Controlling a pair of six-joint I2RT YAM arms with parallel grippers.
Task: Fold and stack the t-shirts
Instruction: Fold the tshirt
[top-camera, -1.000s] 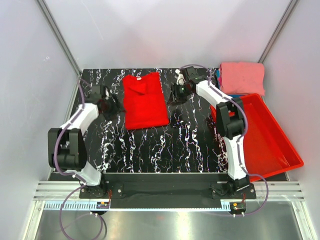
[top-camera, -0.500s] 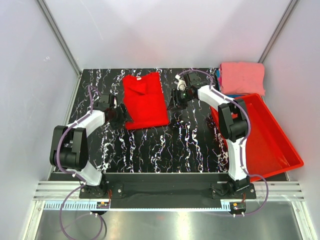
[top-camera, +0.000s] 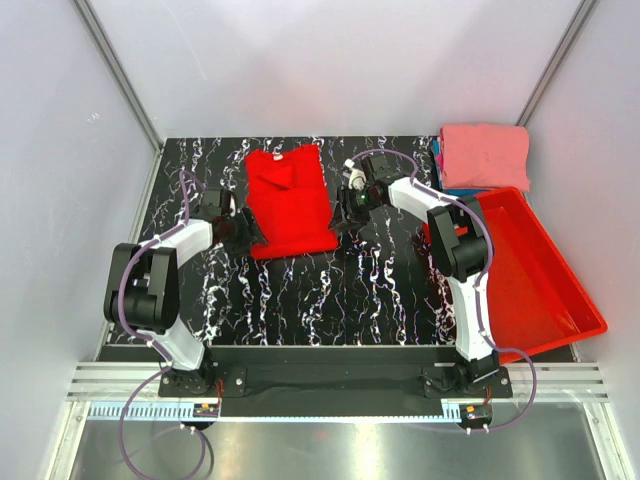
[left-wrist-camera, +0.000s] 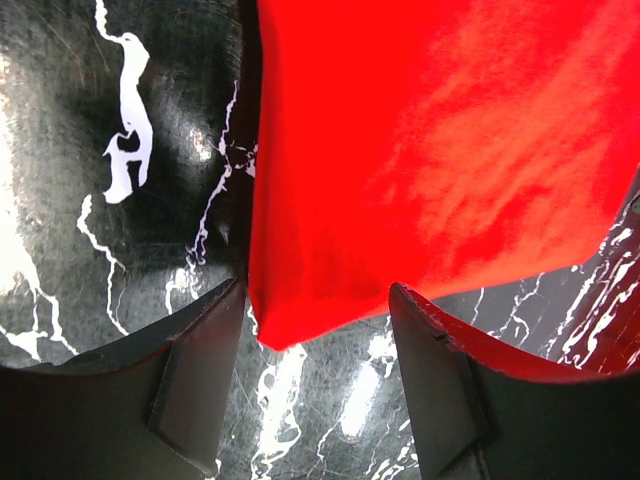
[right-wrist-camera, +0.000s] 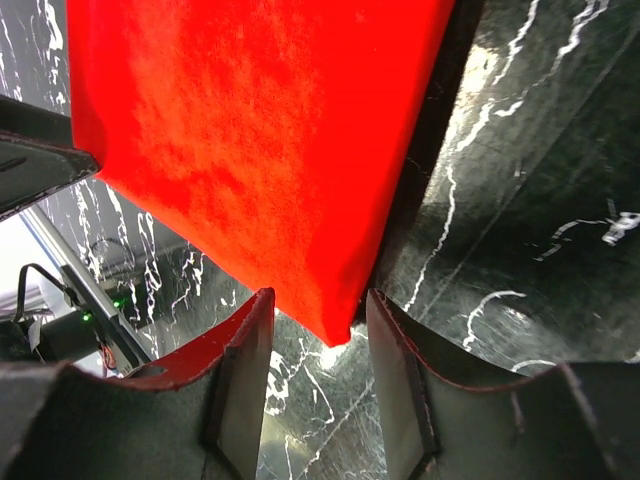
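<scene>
A bright red t-shirt lies partly folded into a long rectangle on the black marbled table. My left gripper is open at its near left corner; in the left wrist view the corner sits between the spread fingers. My right gripper is open at the near right corner; in the right wrist view that corner lies between the fingers. A folded salmon-pink t-shirt lies at the back right on blue cloth.
A rigid red plastic bin stands at the right edge, next to the right arm. Pale walls and metal frame posts enclose the table at the back and sides.
Both grippers have moved to the red t-shirt's near corners: the left one to the right and nearer, the right one nearer. The shirt has not moved.
</scene>
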